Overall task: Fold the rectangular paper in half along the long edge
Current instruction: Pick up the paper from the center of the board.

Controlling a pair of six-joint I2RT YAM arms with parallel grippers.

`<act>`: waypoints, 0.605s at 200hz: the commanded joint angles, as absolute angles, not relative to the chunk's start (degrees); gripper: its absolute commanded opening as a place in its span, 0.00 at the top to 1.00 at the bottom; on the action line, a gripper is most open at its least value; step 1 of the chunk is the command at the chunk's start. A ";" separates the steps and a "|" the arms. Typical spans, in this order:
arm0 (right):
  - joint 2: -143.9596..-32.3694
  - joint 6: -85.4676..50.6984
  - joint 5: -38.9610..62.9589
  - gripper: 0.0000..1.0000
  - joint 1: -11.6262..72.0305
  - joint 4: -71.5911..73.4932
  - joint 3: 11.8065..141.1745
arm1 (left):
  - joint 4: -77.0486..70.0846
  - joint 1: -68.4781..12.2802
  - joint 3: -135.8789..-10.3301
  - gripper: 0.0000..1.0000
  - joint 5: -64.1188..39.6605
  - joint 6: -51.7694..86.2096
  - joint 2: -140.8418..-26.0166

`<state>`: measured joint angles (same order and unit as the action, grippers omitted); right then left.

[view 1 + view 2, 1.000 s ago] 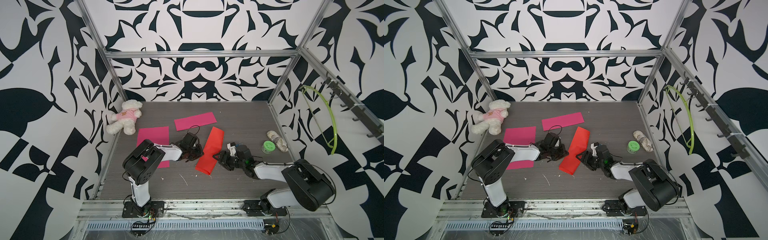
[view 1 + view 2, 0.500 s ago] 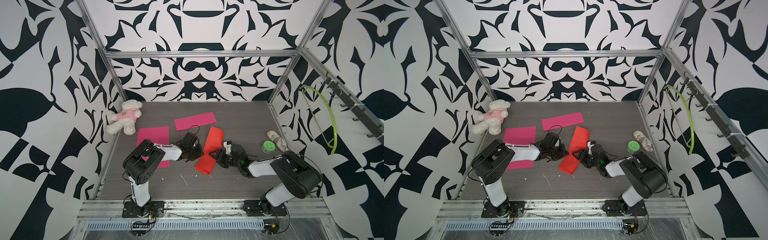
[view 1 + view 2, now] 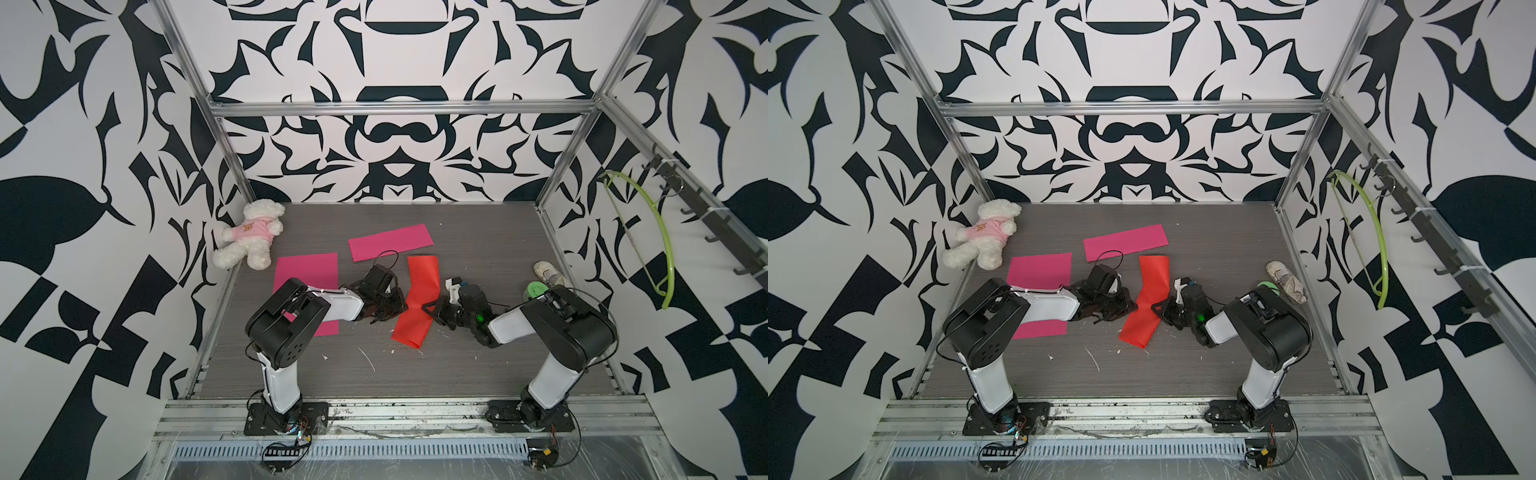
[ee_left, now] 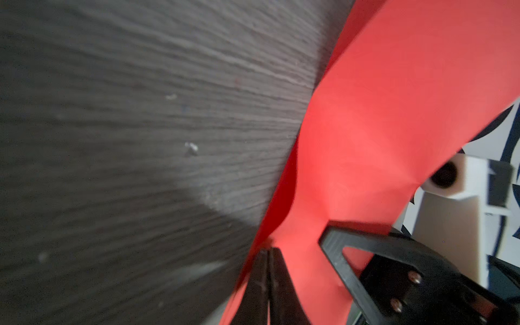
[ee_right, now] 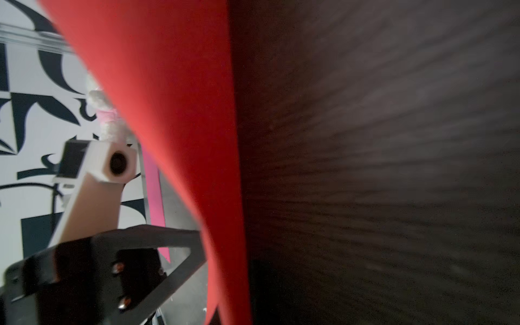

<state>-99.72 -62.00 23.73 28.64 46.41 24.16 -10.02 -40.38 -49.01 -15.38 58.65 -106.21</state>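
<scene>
Red paper (image 3: 417, 297), the rectangular sheet to be folded, lay near the middle of the tabletop (image 3: 478, 374), its length running from far to near, between the two arms. The left end effector (image 3: 402, 306) was clenched on the sheet's left long edge; the left wrist view showed its fingers (image 4: 277, 284) pressed together with the red edge pinched between them. The right end effector (image 3: 430, 309) met the right long edge at about the same place along the sheet. It was also clenched, apparently on that edge, although the sheet hid the contact itself in the right wrist view. In both wrist views the red paper rose off the tabletop and bowed between the two grips. In both top views it kinked at mid-length.

Progress, as judged: both long edges were gripped, but neither had been carried over to the other, and no pressed crease could be seen. Bringing one edge across, aligning it and flattening the fold remained to be done. Two magenta sheets (image 3: 305, 276) (image 3: 390, 242) and a teddy bear (image 3: 249, 235) lay apart to the left and far side.
</scene>
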 commanded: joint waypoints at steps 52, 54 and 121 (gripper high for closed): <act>-100.76 -59.99 22.90 0.72 28.25 42.47 25.35 | 6.86 -39.55 -42.89 0.92 -6.97 57.61 -113.13; -100.86 -59.98 22.93 0.72 28.27 42.48 25.39 | 6.86 -39.55 -42.89 0.92 -6.95 57.67 -113.08; -100.91 -59.89 23.34 1.00 27.80 42.61 25.66 | 6.33 -39.46 -41.99 0.92 -6.86 58.09 -112.61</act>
